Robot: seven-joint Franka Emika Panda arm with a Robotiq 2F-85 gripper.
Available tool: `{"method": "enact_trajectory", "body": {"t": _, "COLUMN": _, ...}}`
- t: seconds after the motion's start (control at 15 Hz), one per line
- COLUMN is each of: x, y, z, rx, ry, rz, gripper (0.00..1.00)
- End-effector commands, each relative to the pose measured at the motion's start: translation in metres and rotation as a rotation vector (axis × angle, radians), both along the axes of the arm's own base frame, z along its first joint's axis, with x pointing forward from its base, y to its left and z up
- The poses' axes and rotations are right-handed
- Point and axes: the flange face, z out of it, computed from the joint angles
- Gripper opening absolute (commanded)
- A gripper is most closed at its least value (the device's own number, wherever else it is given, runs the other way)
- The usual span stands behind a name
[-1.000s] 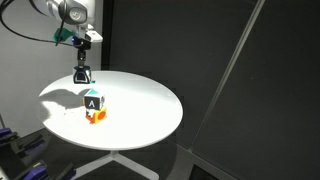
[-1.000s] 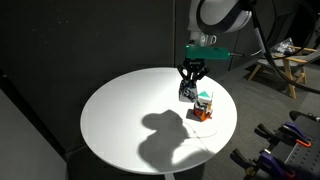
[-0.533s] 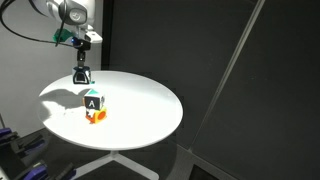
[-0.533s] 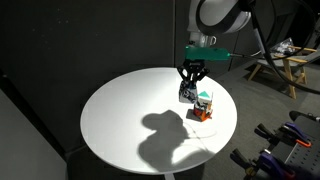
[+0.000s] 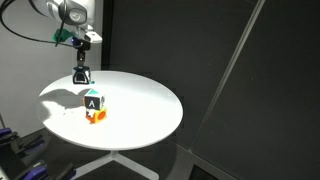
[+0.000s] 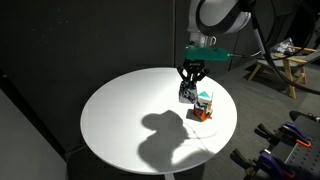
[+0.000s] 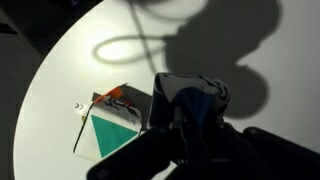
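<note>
My gripper [image 6: 189,80] hangs over the far side of the round white table [image 6: 130,120], seen in both exterior views [image 5: 82,72]. It is shut on a small dark blue and white object [image 6: 187,93] that hangs well above the tabletop. In the wrist view this object [image 7: 195,98] fills the space between my dark fingers [image 7: 190,118]. Right beside it stands a small stack: a white cube with a teal top and a letter A [image 5: 93,100] on an orange block [image 5: 96,116]. The stack also shows in the wrist view [image 7: 112,130], just left of my fingers.
The table edge [image 5: 150,140] curves round on all sides, with dark curtains behind. A wooden chair [image 6: 285,65] and dark equipment [image 6: 280,150] are beyond the table. The arm's shadow [image 6: 170,135] falls across the tabletop.
</note>
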Motion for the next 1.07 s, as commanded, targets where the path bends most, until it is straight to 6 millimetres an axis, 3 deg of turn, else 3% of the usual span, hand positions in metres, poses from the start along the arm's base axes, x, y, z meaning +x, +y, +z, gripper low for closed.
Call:
{"method": "enact_trajectory", "body": {"t": 0.0, "x": -0.004, "y": -0.006, "z": 0.012, "rx": 0.007, "ry": -0.006, "rz": -0.019, "gripper": 0.04}}
{"method": "enact_trajectory", "body": {"t": 1.0, "x": -0.012, "y": -0.05, "z": 0.034, "rx": -0.022, "ry": 0.019, "rz": -0.129, "gripper": 0.04}}
